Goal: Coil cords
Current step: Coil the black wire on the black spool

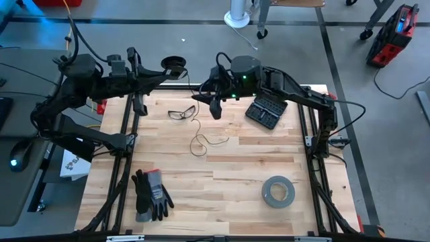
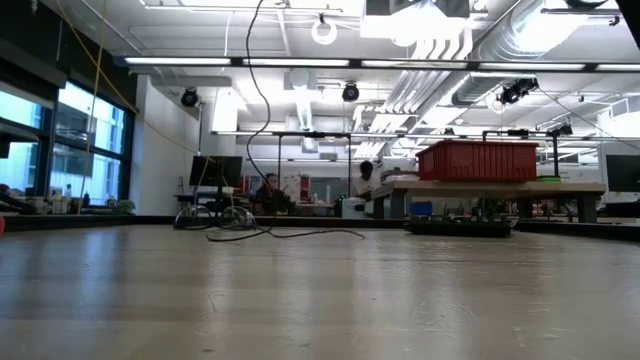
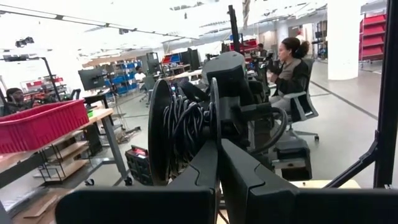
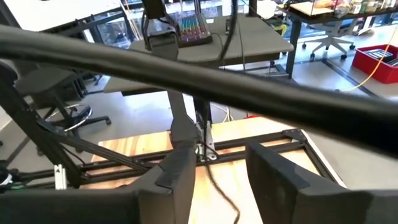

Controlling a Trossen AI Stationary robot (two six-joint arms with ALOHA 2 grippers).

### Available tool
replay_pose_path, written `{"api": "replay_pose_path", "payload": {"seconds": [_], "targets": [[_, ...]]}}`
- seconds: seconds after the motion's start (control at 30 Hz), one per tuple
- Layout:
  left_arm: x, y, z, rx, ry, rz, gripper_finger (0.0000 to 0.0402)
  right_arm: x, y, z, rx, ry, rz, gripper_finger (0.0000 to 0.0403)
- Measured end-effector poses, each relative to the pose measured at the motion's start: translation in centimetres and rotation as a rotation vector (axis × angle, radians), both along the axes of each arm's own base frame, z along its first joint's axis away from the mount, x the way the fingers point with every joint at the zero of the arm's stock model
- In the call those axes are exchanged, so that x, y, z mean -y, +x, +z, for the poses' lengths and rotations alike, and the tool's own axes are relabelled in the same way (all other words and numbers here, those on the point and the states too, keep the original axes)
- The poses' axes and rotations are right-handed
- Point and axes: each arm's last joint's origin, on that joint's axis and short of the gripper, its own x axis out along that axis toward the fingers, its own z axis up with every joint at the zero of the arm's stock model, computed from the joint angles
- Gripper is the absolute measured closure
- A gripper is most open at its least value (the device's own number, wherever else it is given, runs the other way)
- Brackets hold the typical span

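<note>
Meanwhile, left gripper (image 3: 217,180) clamps spool (image 3: 180,134); right gripper (image 4: 217,171) gapes.

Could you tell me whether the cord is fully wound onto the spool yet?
No: part of the cord lies loose on the table.

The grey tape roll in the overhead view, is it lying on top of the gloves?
No, the grey tape roll lies alone on the table's right side, while the gloves lie apart from it on the left.

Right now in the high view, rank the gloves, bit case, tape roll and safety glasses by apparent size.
1. Gloves
2. Bit case and grey tape roll: look about alike, so I won't rank them.
3. Safety glasses, smallest.
</note>
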Motion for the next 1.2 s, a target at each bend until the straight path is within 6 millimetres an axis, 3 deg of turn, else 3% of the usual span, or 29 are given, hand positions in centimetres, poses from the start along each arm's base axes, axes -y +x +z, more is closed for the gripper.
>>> {"api": "replay_pose_path", "payload": {"seconds": [0.17, 0.37, 0.67, 0.8, 1.2], "targets": [[0.0, 0.0, 0.0, 0.001, -0.003, 0.000, 0.0401, 0.0, 0.0, 0.0, -0.003, -0.022, -0.006, 0.0309], [0.0, 0.0, 0.0, 0.009, -0.036, -0.002, 0.0401, -0.6, 0.1, 0.1, 0.005, -0.108, -0.015, 0.0394], [0.0, 1.9, 1.0, 0.203, -0.361, -0.135, 0.0400, -3.8, 2.5, 0.4, 0.184, -0.198, 0.051, 0.0401], [0.1, 2.2, 1.5, 0.287, -0.520, -0.222, 0.0400, -3.9, 2.9, 1.1, 0.281, -0.220, 0.028, 0.0402], [0.3, 4.2, 0.9, 0.262, -0.957, -0.422, 0.0400, -4.0, 4.1, 1.6, 0.461, -0.273, 0.062, 0.0402]]}}
